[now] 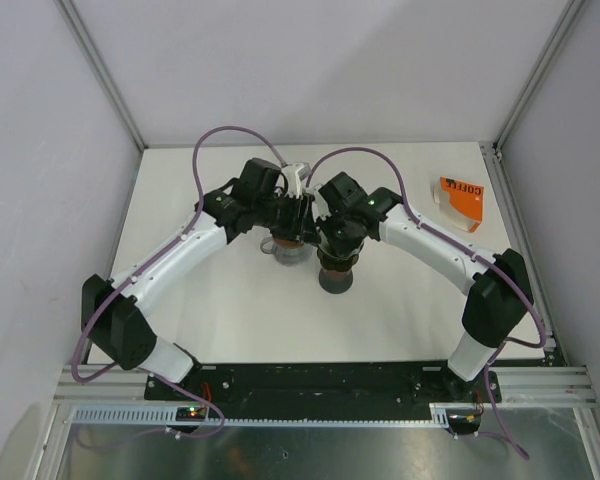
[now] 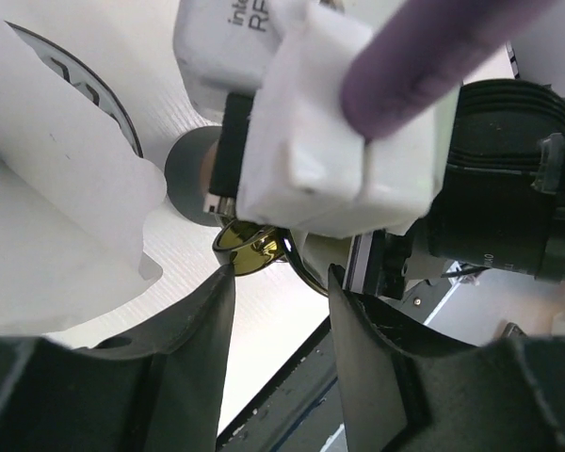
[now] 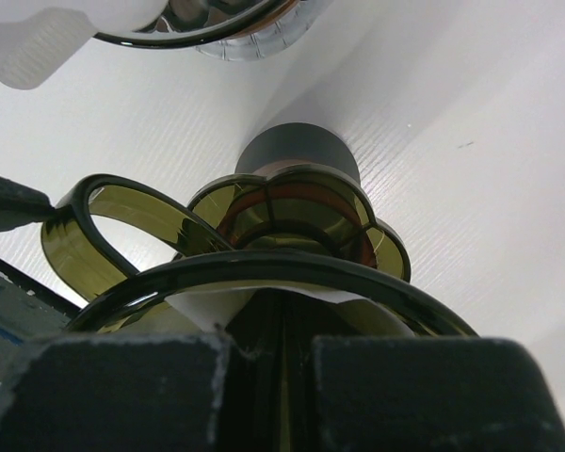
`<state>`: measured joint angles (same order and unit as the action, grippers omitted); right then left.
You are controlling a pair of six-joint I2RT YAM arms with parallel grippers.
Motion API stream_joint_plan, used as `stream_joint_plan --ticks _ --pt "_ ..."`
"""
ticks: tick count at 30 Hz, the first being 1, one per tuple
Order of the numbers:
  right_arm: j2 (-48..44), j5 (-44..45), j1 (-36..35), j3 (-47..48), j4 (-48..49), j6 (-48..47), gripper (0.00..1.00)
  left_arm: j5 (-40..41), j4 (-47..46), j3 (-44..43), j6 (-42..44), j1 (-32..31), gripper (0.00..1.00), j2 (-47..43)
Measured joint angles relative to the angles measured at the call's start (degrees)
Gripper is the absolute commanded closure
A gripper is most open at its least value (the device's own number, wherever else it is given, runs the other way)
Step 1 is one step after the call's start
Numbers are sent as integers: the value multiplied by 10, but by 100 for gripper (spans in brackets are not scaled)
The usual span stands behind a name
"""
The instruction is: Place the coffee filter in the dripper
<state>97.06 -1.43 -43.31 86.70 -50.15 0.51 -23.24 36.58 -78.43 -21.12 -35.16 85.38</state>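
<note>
The dripper is yellow-green see-through plastic with a black rim and a loop handle, and it stands on a dark round base mid-table. The white paper coffee filter sits just inside its rim. My right gripper reaches down into the dripper, jaws pressed together on the filter. My left gripper is open, its fingertips on either side of the dripper's yellow handle without clamping it. From above, both grippers crowd over the dripper and hide most of it.
A glass server with a white piece at its rim stands right beside the dripper on its left. An orange filter pack lies at the back right. The right wrist camera housing is close in front of my left gripper.
</note>
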Motion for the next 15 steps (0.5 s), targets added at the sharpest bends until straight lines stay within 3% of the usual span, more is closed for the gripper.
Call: stream_joint_plan --ticks 7,12,15 --pt "0 1 0 0 1 1 100 1 0 1 -18 2 57 0" --pt "0 9 0 0 0 -2 100 0 -16 5 -40 8 81 5" --pt "-1 9 -1 0 2 -5 100 -8 -31 5 -50 8 91 9"
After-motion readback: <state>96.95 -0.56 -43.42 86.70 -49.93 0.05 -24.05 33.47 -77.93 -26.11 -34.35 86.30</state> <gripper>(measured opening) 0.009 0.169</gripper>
